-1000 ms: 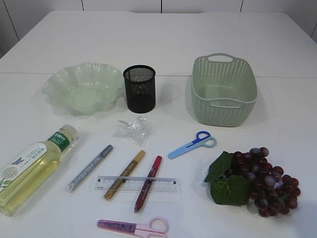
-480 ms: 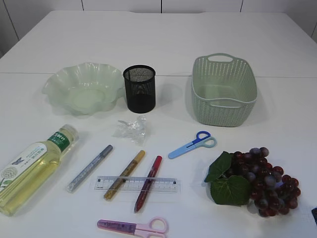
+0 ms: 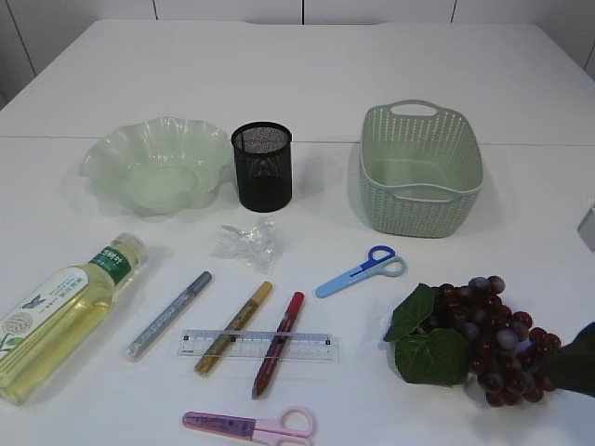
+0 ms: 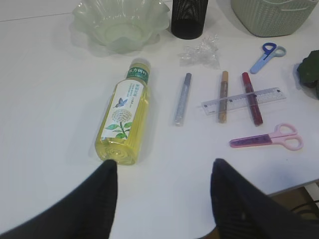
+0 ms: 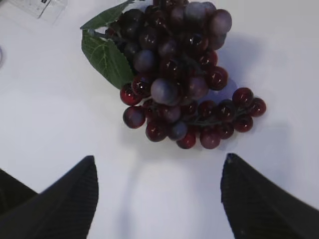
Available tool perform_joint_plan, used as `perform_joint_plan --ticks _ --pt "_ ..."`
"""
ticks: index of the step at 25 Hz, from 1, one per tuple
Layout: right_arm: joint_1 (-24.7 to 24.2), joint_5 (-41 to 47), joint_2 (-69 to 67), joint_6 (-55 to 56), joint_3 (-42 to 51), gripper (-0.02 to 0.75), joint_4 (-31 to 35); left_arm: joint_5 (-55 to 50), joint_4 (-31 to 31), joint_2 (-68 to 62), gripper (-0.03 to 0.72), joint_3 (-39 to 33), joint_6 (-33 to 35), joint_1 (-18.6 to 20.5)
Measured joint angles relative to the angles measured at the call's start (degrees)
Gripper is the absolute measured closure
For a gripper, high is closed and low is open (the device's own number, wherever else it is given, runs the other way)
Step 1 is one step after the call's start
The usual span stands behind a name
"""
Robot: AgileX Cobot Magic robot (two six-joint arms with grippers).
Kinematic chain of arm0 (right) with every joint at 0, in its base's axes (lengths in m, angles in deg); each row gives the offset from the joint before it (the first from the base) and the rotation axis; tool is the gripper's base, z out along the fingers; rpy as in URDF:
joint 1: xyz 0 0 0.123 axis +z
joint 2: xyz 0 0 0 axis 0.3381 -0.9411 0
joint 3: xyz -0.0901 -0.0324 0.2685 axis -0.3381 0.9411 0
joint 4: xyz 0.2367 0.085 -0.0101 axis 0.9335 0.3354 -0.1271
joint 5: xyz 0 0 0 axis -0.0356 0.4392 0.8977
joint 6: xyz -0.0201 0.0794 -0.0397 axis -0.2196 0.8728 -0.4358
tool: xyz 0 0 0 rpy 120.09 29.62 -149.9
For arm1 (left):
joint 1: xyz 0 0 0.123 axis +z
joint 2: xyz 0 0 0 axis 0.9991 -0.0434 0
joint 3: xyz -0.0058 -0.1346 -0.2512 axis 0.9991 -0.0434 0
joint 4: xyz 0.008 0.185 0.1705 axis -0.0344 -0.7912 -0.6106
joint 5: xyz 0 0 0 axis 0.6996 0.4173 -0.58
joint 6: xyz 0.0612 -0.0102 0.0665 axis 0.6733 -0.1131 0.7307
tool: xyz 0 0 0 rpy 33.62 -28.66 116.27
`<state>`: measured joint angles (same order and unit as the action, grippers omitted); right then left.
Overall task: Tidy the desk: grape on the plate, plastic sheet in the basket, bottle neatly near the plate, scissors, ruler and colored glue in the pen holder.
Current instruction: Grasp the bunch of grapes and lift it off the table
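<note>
The dark red grape (image 3: 497,334) bunch with green leaves lies at the table's right front. My right gripper (image 5: 158,160) hovers just short of it, open and empty; in the exterior view the right gripper (image 3: 576,360) shows at the right edge. My left gripper (image 4: 163,164) stands open in front of the base of the lying bottle (image 4: 124,117) of yellow liquid. The crumpled plastic sheet (image 3: 246,243), blue scissors (image 3: 358,271), pink scissors (image 3: 249,425), clear ruler (image 3: 256,346) and three glue pens (image 3: 233,327) lie mid-table. The ruler rests across two pens.
At the back stand the wavy green plate (image 3: 102,153), the black mesh pen holder (image 3: 261,165) and the pale green basket (image 3: 420,190), all holding nothing. A grey part of the right arm (image 3: 588,228) shows at the right edge.
My right gripper has come into the exterior view from the lower right edge, up to the grape bunch. Nothing on the table has moved.
</note>
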<state>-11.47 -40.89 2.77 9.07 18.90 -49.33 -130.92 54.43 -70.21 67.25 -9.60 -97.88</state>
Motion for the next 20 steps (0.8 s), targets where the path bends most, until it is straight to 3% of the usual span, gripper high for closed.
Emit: perform_joint_plan --ticks 7,20 --pt "0.0 -2.66 -9.63 -1.02 -0.35 0.151 4.22 0.0 0.0 0.0 0.255 0.0 0.0 0.0" --pt "0.0 -12.43 -21.26 -6.71 -0.52 0.152 5.7 0.0 0.0 0.0 0.255 0.0 0.0 0.0"
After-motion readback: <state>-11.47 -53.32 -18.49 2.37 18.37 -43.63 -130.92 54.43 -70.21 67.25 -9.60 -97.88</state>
